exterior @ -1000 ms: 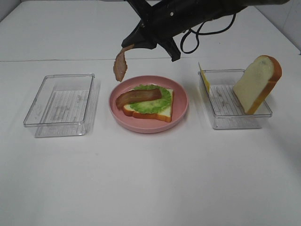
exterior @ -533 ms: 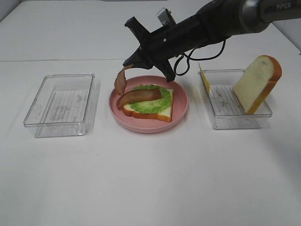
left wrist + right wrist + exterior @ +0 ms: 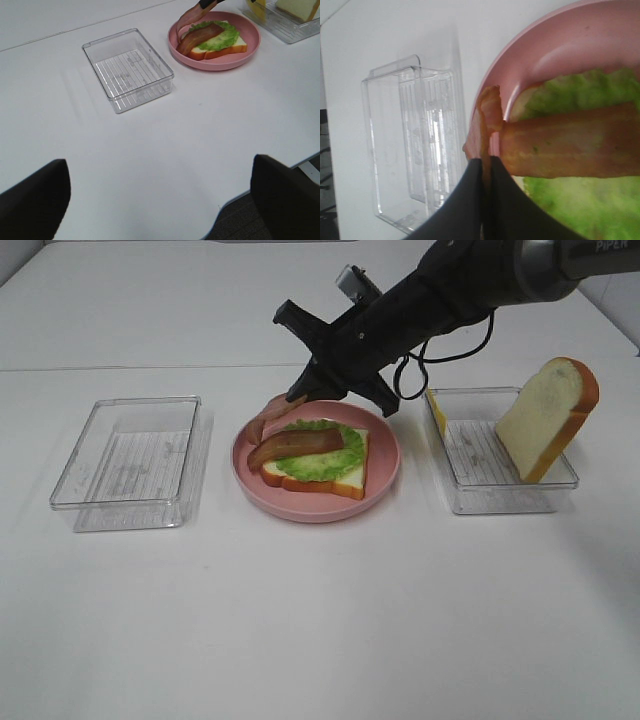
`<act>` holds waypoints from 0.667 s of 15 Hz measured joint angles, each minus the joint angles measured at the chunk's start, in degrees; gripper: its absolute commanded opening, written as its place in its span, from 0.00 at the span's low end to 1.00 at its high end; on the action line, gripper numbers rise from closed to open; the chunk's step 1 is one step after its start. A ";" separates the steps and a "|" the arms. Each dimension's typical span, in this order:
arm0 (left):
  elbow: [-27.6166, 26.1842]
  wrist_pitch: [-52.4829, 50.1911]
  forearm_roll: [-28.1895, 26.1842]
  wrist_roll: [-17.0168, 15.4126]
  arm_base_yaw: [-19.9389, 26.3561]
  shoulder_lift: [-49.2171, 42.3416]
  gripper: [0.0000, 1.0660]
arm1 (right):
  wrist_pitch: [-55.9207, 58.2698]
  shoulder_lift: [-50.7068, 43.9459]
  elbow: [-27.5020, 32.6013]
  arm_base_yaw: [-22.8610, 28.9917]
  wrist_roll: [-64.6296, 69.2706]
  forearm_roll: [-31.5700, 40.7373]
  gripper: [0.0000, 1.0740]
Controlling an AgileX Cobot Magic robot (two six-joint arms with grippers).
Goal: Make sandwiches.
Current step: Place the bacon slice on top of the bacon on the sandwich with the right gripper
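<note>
Right tool [image 3: 298, 398] is clamped on the second bacon strip [image 3: 268, 418], and its loose end seems to drape over the plate [image 3: 300, 512] rim. I'd drag it inward alongside the first strip [image 3: 295, 445] on the sandwich [image 3: 335, 480], then release low.

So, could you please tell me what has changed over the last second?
The right jaws, shut on a bacon strip, came down toward the plate. The strip hung free above the rim before; it now bends against it beside the open sandwich. Nothing was let go. The sandwich, left tray, right tray and bread slice stayed put.
</note>
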 measured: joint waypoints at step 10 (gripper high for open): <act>0.00 0.00 0.00 0.00 0.00 0.00 0.87 | 7.56 -0.97 0.00 0.00 9.91 -17.82 0.59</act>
